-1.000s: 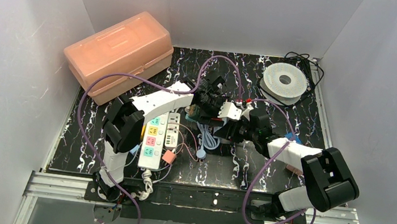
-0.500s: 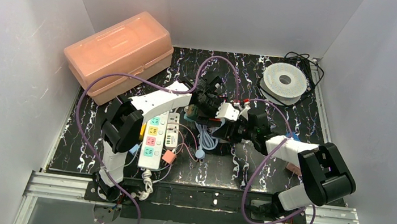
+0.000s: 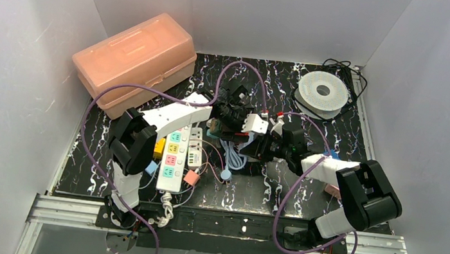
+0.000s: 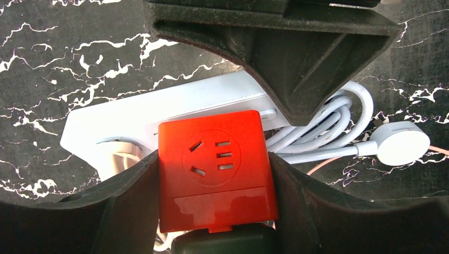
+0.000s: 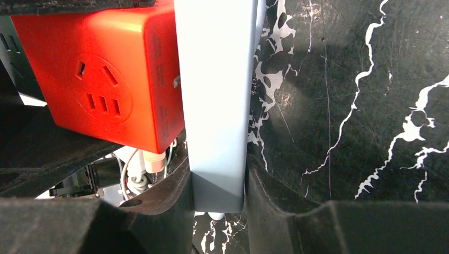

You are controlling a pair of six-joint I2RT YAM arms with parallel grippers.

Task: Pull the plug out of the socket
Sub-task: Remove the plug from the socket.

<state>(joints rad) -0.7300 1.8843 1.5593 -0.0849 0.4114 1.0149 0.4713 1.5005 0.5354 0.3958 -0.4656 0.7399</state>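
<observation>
The plug is a red cube adapter [image 4: 214, 159] with socket holes on its faces. My left gripper [image 4: 214, 177] is shut on it, its black fingers [image 4: 129, 190] pressing both sides. It sits against a white socket block [image 5: 214, 90], which my right gripper [image 5: 218, 180] is shut on at its near end. In the right wrist view the red plug [image 5: 100, 74] stands just left of the white block, with a metal prong [image 5: 177, 82] showing in a thin gap between them. From above, both grippers meet mid-table around the white block [image 3: 256, 124]; the arms mostly hide the plug there.
A pink storage box [image 3: 136, 61] stands at the back left and a white spool [image 3: 322, 90] at the back right. A power strip with coloured sockets [image 3: 172, 156], a white strip [image 3: 195, 149], a coiled white cable [image 3: 236, 155] and a pink plug [image 3: 191, 178] lie near the left arm.
Both grippers and the white block with the red plug have shifted slightly left and toward the back. Both grips are unchanged.
</observation>
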